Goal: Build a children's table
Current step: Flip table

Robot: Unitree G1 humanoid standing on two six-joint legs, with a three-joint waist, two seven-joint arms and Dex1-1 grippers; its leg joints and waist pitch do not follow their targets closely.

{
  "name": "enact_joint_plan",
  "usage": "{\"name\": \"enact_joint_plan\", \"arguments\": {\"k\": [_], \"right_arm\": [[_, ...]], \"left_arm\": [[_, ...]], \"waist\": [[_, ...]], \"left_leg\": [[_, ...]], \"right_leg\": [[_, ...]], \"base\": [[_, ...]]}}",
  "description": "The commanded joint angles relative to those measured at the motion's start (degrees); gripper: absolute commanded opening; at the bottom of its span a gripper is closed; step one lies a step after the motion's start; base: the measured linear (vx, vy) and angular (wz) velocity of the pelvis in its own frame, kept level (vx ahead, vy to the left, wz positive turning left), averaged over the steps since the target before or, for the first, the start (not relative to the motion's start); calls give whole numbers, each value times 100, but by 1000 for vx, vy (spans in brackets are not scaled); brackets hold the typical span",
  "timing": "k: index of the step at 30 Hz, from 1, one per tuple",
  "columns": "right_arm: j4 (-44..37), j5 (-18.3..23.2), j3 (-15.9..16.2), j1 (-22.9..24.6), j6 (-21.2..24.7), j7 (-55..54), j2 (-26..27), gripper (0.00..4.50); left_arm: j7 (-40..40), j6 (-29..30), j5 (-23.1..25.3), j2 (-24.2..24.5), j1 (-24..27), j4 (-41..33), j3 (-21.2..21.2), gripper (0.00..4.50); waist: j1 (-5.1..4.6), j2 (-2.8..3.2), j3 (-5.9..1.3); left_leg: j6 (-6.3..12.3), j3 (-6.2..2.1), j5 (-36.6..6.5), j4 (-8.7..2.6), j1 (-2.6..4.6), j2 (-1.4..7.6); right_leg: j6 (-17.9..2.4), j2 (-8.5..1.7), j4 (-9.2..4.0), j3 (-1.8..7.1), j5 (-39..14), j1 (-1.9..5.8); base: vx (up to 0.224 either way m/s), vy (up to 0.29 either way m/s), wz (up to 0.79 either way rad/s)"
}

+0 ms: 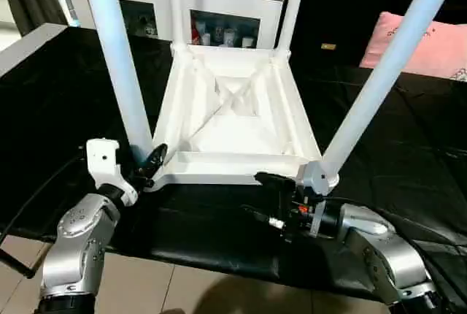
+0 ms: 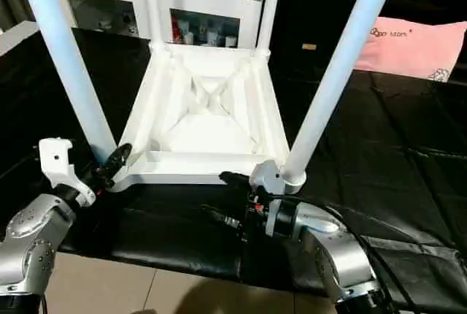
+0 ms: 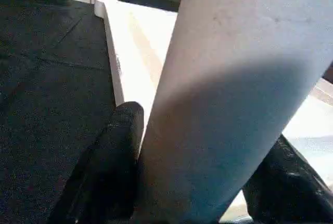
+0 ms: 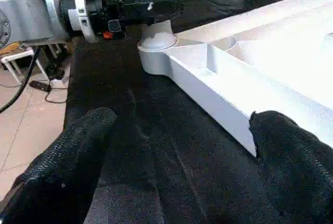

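Observation:
The white tabletop (image 1: 233, 120) lies upside down on the black-covered surface, ribbed underside up. Four white legs stand in its corner sockets: near-left leg (image 1: 117, 51), near-right leg (image 1: 387, 66), and two far legs (image 1: 292, 7). My left gripper (image 1: 149, 164) is shut on the base of the near-left leg (image 3: 234, 78), and one black finger (image 3: 112, 161) presses each side of the tube. My right gripper (image 1: 264, 197) is open just in front of the tabletop's near edge, left of the near-right socket. Nothing lies between its spread fingers (image 4: 67, 166).
A white glass-doored cabinet (image 1: 226, 7) stands behind the work surface. A pink cushion (image 1: 430, 44) lies at the back right. The black cloth (image 1: 58, 109) ends close in front of my arms, with tiled floor (image 1: 182, 292) below.

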Motion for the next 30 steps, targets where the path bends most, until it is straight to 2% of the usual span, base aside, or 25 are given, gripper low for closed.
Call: {"name": "enact_joint_plan", "arguments": {"k": [1,9,10,14,17,20,21,22,24,25,26,28,30], "right_arm": [[-7,-21,-5,-76,-10,29,1,450],[-17,-5,1,-47,-25,22,19,450],[-17,-7,-10,-35,-28,5,27,450],[-50,6,-75,24,16,-99,69,450],[-40,-65,-110,43,94,-293,91,450],[36,-164,-144,39,89,-478,121,450],[46,-178,-151,41,92,-511,126,450],[143,-252,-229,29,73,-770,215,450],[196,-186,-339,22,118,-937,323,450],[249,-83,-486,-6,159,-1133,464,450],[263,-49,-524,-19,178,-1181,501,450],[335,133,-730,-101,294,-1480,715,450],[387,259,-853,-166,300,-1654,875,450]], "left_arm": [[-97,213,-234,-129,61,-43,-91,241],[-38,475,-466,-247,52,-142,3,240],[10,566,-558,-305,43,-178,47,240],[371,1073,-1099,-716,-27,-399,309,240],[733,1362,-1694,-1124,-98,-579,611,240],[865,1469,-1980,-1276,-128,-671,721,240],[864,1481,-1982,-1280,-125,-690,718,240],[844,1518,-1938,-1295,-108,-747,678,240],[828,1544,-1872,-1296,-89,-783,630,237],[820,1600,-1805,-1323,-73,-846,607,228],[822,1611,-1796,-1331,-71,-856,608,228],[862,1712,-1791,-1374,-67,-940,645,225],[952,1788,-1900,-1352,-55,-1003,633,225]], "waist": [[16,48,-241],[19,62,-233],[22,77,-232],[3,66,-233],[18,48,-223],[14,46,-218],[15,52,-217],[17,54,-223],[7,67,-239],[7,53,-251],[13,70,-288],[3,65,-309],[-4,64,-291]], "left_leg": [[248,-170,-873,-448,-34,455],[240,-169,-918,-451,-31,450],[242,-168,-903,-449,-33,449],[236,-157,-869,-444,-44,462],[273,-132,-820,-412,-70,427],[313,-113,-696,-390,-102,387],[319,-117,-696,-394,-97,391],[336,-111,-709,-395,-62,407],[316,-131,-647,-410,-79,429],[319,-135,-592,-407,-82,438],[332,-140,-401,-386,-88,451],[423,-142,-121,-368,-110,458],[466,-123,-226,-370,-108,446]], "right_leg": [[-758,-774,-429,441,-1177,170],[-746,-773,-442,440,-1289,165],[-750,-774,-443,443,-1264,163],[-845,-778,-423,440,-1177,175],[-840,-800,-462,428,-1484,188],[-718,-772,-498,422,-1726,179],[-691,-755,-497,419,-1734,164],[-639,-739,-508,423,-1707,131],[-642,-741,-477,413,-1493,142],[-643,-744,-465,415,-1368,149],[-722,-750,-405,424,-956,150],[-844,-733,-317,422,-275,154],[-923,-752,-322,417,-217,157]], "base": [[0,0,0],[0,0,0],[0,0,0],[0,0,0],[0,0,0],[0,0,0],[0,0,0],[0,0,0],[0,0,0],[0,0,0],[0,0,0],[0,0,0],[0,0,0]]}}
